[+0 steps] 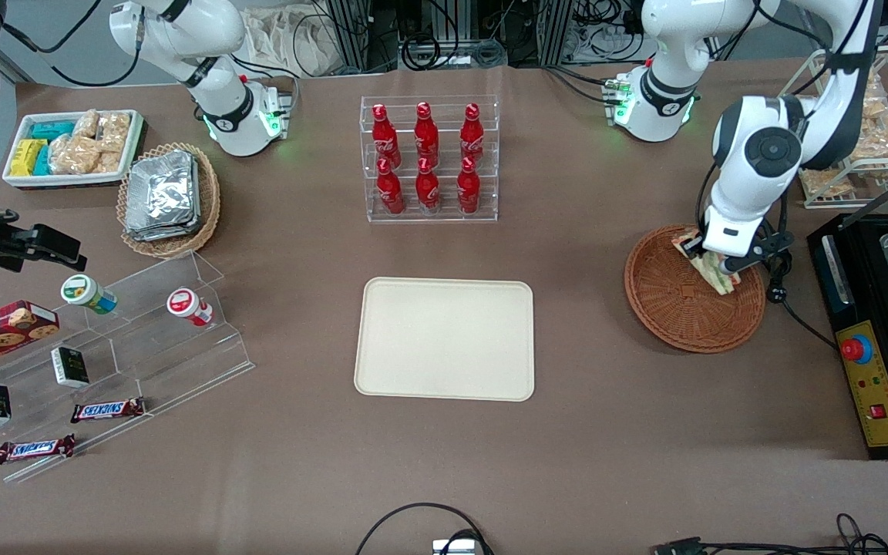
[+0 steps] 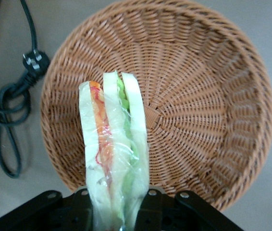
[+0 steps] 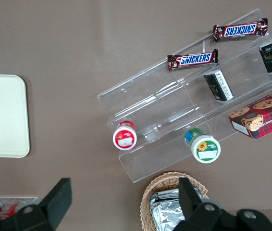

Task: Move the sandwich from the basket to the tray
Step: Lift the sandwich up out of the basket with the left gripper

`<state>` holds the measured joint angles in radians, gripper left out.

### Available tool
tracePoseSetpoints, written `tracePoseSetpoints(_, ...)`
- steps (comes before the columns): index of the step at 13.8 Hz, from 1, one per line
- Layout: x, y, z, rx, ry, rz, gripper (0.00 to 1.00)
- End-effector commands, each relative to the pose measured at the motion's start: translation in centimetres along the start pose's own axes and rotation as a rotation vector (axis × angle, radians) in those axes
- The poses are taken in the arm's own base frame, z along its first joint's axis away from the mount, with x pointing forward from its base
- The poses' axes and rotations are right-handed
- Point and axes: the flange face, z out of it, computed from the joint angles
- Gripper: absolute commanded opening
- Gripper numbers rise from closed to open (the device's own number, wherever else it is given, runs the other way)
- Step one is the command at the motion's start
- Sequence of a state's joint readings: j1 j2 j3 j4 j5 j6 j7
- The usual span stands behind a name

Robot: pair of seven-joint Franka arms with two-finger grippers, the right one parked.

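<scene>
Sandwich (image 1: 710, 270): wrapped in clear film and pinched upright in the claw, its red, orange and green filling edge showing; it appears to hang just clear of the weave, though contact at its lower tip cannot be ruled out.
Claw (image 1: 714, 266): at the right of the front frame, over the basket's upper rim, its two black fingers (image 2: 153, 211) clamped on the bread faces of the wedge.
Basket (image 1: 675, 308): round, reddish-brown wicker, on the brown desk (image 1: 444, 462), directly under the held sandwich.
Tray (image 1: 445, 339): cream, rounded corners, centre of the front frame, well apart from the basket toward the parked arm's end.
Cable (image 2: 11, 106): black cord with a plug, looped on the desk just beside the basket's rim.
</scene>
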<state>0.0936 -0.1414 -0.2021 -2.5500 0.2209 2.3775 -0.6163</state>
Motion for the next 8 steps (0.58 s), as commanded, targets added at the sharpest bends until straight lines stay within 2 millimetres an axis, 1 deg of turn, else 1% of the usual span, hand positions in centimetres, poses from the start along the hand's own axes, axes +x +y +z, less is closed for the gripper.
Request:
tracePoseSetpoints(1,-0.6,1.4,-2.8,-0.001,0.043,0.139,0.13)
tracePoseSetpoints(3,-1.0,3.3,-4.0,-0.02,0.063,0.215,0.13)
tracePoseSetpoints(5,-1.6,6.4,-6.3,-0.117,0.065,0.299,0.13)
tracePoseSetpoints(7,-2.1,8.7,-8.2,-0.194,0.071,0.392,0.15)
tracePoseSetpoints(8,-2.5,9.6,-8.8,-0.206,0.08,0.433,0.17)
